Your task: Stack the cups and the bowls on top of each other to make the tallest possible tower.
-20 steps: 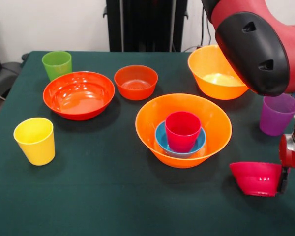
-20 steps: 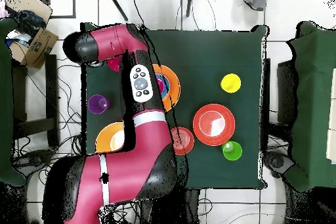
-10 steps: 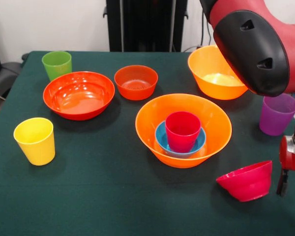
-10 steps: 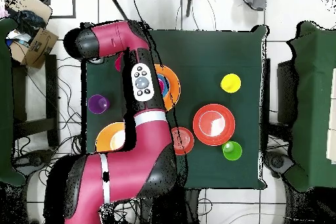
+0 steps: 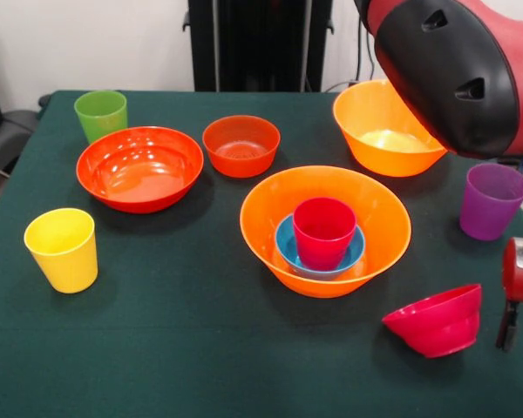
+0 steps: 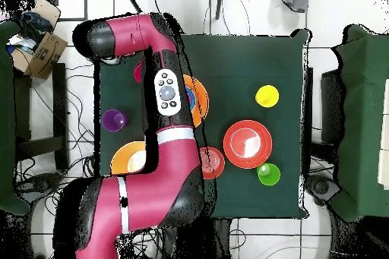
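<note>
The tower [image 5: 325, 233] stands near the middle of the counter [image 5: 183, 340]: a large orange bowl [image 5: 270, 218] holds a blue bowl [image 5: 288, 250], and a crimson-pink cup [image 5: 323, 230] sits upright in that. A magenta bowl [image 5: 436, 320] lies tilted on the counter, in front of the tower and to its right. The hand [image 5: 516, 296] is just beside this bowl at the picture's right edge and holds nothing; how far it is open I cannot tell. A purple cup [image 5: 492, 201] stands behind it.
</note>
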You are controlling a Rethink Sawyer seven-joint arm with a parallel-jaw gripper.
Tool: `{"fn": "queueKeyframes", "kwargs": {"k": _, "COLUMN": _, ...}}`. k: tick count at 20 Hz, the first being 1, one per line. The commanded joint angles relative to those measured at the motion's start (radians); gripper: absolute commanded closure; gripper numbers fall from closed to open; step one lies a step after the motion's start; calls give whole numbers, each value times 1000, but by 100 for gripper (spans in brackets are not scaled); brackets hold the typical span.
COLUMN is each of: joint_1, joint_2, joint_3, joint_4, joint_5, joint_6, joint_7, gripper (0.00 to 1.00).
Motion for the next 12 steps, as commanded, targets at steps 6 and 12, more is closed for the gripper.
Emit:
{"fn": "queueKeyframes", "kwargs": {"k": 6, "joint_1": 4, "joint_2": -33, "joint_3": 52, "joint_4": 18, "joint_5": 30, "joint_6": 163, "joint_7": -180, "gripper": 0}}
{"fn": "queueKeyframes", "kwargs": {"k": 12, "joint_1": -7, "joint_2": -89, "joint_3": -7, "joint_4": 140, "joint_5": 39, "joint_6": 133, "joint_7": -137, "gripper": 0}}
